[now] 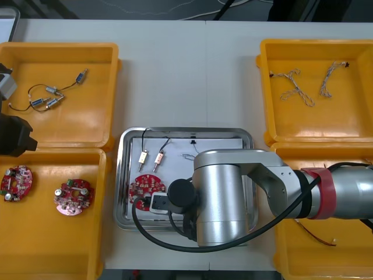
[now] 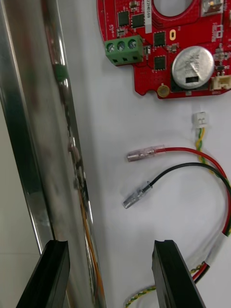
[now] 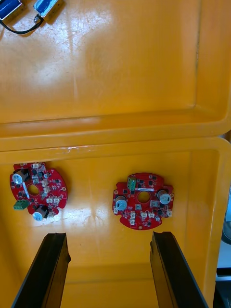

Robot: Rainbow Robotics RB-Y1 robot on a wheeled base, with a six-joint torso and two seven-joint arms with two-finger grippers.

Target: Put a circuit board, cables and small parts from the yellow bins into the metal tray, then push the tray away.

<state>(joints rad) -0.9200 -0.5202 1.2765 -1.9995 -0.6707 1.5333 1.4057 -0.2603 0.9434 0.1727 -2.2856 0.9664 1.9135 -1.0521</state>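
The metal tray (image 1: 126,175) lies at the table's middle, white inside. In it are a red circuit board (image 1: 145,188), a black cable with small metal parts (image 1: 151,156), and a red and yellow cable (image 2: 197,159). My right arm (image 1: 233,192) reaches across the tray. The right gripper (image 2: 110,274) is open and empty, low over the tray's shiny rim (image 2: 33,144); one finger (image 2: 175,274) is over the white floor near the board (image 2: 163,48). My left gripper (image 3: 110,272) is open above the near left bin (image 3: 96,231), short of two circuit boards (image 3: 38,191) (image 3: 143,200).
The far left bin (image 1: 99,125) holds black cables with small metal parts (image 1: 49,96). Twisted cables (image 1: 297,87) lie in the far right bin (image 1: 349,122). A red and yellow cable (image 1: 317,233) shows in the near right bin (image 1: 291,256). Bare table lies beyond the tray.
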